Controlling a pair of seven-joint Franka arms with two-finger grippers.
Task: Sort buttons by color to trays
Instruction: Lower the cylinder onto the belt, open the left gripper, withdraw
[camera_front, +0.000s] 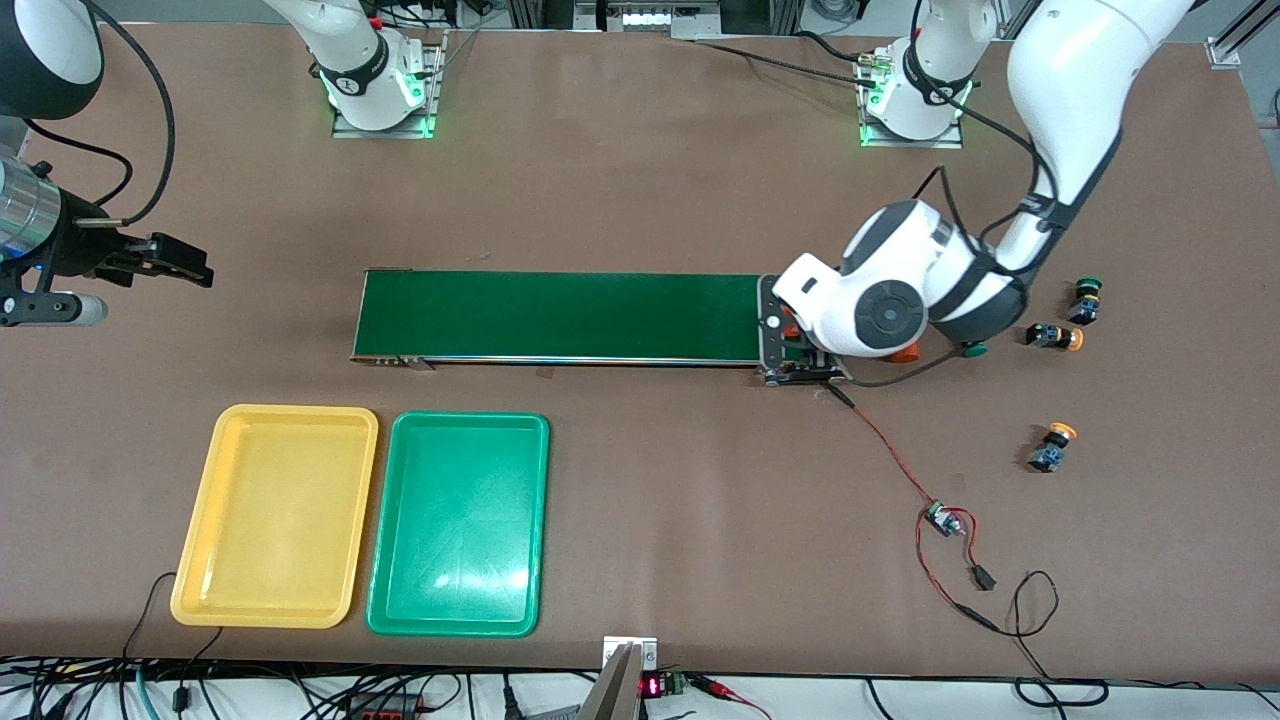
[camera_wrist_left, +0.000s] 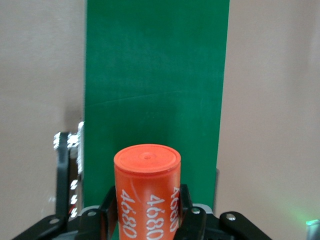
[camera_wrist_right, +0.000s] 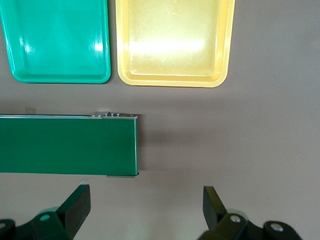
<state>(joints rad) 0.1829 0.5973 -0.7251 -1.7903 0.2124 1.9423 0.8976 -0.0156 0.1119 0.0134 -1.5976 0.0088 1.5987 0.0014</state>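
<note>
Brown table: left pincer (camera_wrist_left: 147, 220) clamped on orange "4680" cylinder (camera_wrist_left: 146, 192) over conveyor belt (camera_front: 560, 316); right pincer (camera_wrist_right: 145, 210) wide apart, waiting.

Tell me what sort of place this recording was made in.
Probably a robotics lab test bench, not a factory line: two arm bases bolted to a paper-covered table, a short conveyor belt with loose exposed wiring, and cables and a small digital readout along the table's edge.

The front camera looked down from high up. Both wrist cameras looked down closer, and all three saw the green belt (camera_front: 560, 316).
</note>
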